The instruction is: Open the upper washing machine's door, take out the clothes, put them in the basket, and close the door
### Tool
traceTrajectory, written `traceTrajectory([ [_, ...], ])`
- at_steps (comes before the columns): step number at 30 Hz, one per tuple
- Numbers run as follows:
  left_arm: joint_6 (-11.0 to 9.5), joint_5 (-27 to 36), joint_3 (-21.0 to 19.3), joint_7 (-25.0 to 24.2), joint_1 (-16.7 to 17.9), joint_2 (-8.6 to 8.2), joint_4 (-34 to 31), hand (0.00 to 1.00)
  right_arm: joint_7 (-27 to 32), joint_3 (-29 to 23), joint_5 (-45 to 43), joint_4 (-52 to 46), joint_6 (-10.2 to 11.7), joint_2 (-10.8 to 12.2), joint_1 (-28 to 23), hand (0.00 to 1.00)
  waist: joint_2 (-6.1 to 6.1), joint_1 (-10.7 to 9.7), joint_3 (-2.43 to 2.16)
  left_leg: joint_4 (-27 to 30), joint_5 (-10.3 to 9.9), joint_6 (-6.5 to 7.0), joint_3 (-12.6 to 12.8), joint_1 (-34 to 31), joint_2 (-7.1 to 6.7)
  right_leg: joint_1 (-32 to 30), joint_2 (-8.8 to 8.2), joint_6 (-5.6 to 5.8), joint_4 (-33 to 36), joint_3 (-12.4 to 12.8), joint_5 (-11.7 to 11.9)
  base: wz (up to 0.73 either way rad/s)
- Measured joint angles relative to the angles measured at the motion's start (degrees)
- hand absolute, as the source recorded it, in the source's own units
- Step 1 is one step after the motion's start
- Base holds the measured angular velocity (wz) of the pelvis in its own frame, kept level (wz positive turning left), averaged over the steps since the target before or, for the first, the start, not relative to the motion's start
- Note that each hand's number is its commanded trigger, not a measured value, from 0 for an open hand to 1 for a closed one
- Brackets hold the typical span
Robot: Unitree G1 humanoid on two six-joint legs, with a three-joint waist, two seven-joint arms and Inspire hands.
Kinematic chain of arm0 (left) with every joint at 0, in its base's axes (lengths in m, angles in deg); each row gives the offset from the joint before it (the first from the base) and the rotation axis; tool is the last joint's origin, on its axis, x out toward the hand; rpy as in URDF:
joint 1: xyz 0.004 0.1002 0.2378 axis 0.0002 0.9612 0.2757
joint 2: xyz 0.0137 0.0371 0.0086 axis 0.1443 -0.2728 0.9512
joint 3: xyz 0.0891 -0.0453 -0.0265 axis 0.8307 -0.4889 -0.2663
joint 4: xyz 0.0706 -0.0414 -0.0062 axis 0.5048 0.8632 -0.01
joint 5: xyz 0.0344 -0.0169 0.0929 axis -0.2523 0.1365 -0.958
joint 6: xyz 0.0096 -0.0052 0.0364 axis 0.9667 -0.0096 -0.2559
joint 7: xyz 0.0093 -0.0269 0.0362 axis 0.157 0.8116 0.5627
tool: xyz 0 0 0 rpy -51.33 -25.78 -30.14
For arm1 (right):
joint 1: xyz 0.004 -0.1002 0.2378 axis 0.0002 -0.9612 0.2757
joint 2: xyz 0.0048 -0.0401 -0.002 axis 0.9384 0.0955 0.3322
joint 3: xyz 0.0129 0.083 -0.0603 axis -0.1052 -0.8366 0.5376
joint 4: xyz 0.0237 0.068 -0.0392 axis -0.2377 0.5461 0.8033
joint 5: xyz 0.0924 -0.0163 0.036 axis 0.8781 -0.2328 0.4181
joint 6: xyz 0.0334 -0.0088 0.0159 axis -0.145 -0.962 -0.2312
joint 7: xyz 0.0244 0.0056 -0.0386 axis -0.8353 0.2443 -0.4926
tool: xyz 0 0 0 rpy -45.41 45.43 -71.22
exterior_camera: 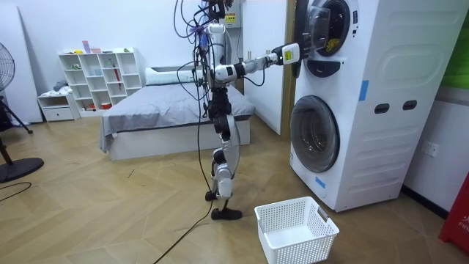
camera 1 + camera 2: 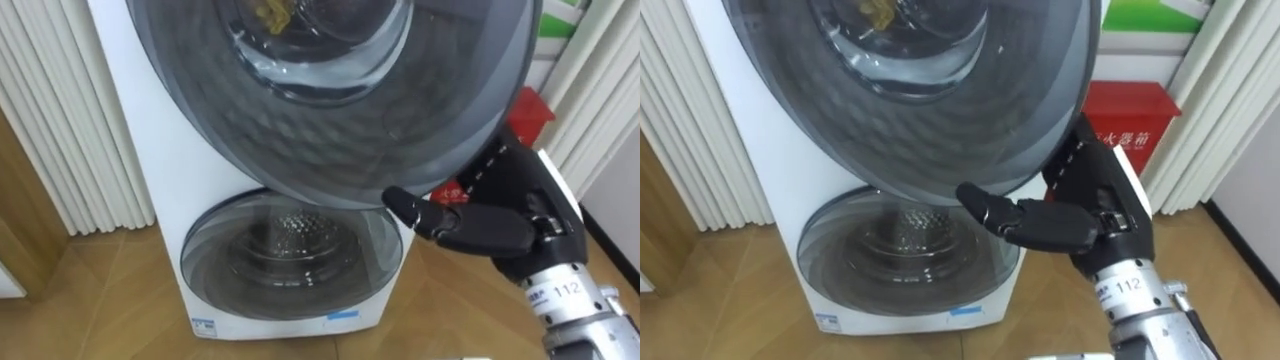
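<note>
Left eye view
- Washer: we faced a white stacked washer [image 2: 150, 170] with two round doors, one above the other.
- Upper door: the dark, glassy upper door [image 2: 330, 120] hung close before us.
- Cloth: a yellow cloth [image 2: 270, 12] showed through that door's glass, inside the upper drum.
- Right hand: the right hand [image 2: 500, 230] came in from the lower right and met the upper door's lower right rim. We could not tell whether it clasped the rim or only rested against it.
- Lower door: the lower door [image 2: 290, 250] showed a metal drum behind its glass.
- Red box: a red box [image 2: 530, 110] stood to the right of the washer, beyond the hand.

Right eye view
- Same scene: we saw the right hand [image 2: 1070, 225] at the same rim, the cloth [image 2: 875, 12] at the top edge and the red box [image 2: 1130, 120] in fuller sight.

Room view
- Robot: it stood upright on the wood floor, facing the washer [image 1: 381, 95] at the room view's right, with its right arm stretched out level to the upper door [image 1: 322, 29].
- Cloth: yellow showed low in the upper drum.
- Basket: a white basket [image 1: 297, 229] sat on the floor before the washer, near the robot's feet.
- Behind: a bed [image 1: 161, 117] and a white shelf [image 1: 102, 77] stood along the far wall.
</note>
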Motion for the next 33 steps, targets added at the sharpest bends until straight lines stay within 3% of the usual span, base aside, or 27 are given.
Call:
traceTrajectory([
  [4, 0.14, 0.0, 0.8, 0.0, -0.34, 0.76, 0.26, 0.0, -1.05, 0.24, -0.06, -1.02, -2.19, 0.01, 1.27, 0.0, -0.76, 0.03, -0.01, 0.0, 0.28, -0.59, 0.01, -0.04, 0.53, -0.37, 0.24, -0.7, -0.06, -0.21, 0.34, -0.12],
  [17, 0.19, 0.15, 2.11, -1.36, -1.54, 1.58, 1.54, 0.0, -6.92, 2.93, 0.26, -3.46, -2.16, 0.06, 2.02, 0.0, -1.28, 0.82, -0.05, 0.8, 0.47, -2.03, -0.09, -0.27, 1.1, -0.27, 1.1, -2.59, -0.89, -1.5, 0.16, -0.03],
  [23, -0.21, 0.06, 2.41, -1.83, -2.65, 1.59, 1.01, 0.0, -14.78, 6.99, -0.09, -6.28, -1.99, -0.43, 3.71, 0.0, -1.03, 0.81, 0.1, 0.98, 0.5, -2.27, -0.14, -0.66, 1.43, -0.22, 1.28, -2.87, -1.34, -1.91, 0.23, 0.03],
  [28, -0.26, 0.23, 3.18, -2.84, -3.32, 1.75, 0.66, 0.0, -20.42, 8.83, 0.04, -7.26, -1.43, -2.52, 3.74, 0.0, -0.37, 0.77, 0.17, 1.0, 0.53, -2.32, -0.14, -0.41, 1.44, -0.07, 1.27, -2.91, -1.24, -1.9, 0.25, -0.02],
  [33, -0.25, 0.21, 4.39, -3.57, -3.29, 2.27, -0.05, 0.0, -25.05, 11.13, 0.21, -7.29, -1.44, -2.42, 4.43, 0.0, -0.26, 1.53, 0.25, 0.85, 0.55, -2.37, -0.5, 0.29, 1.45, 0.78, 1.24, -2.98, -1.36, -2.07, 0.22, 0.02],
])
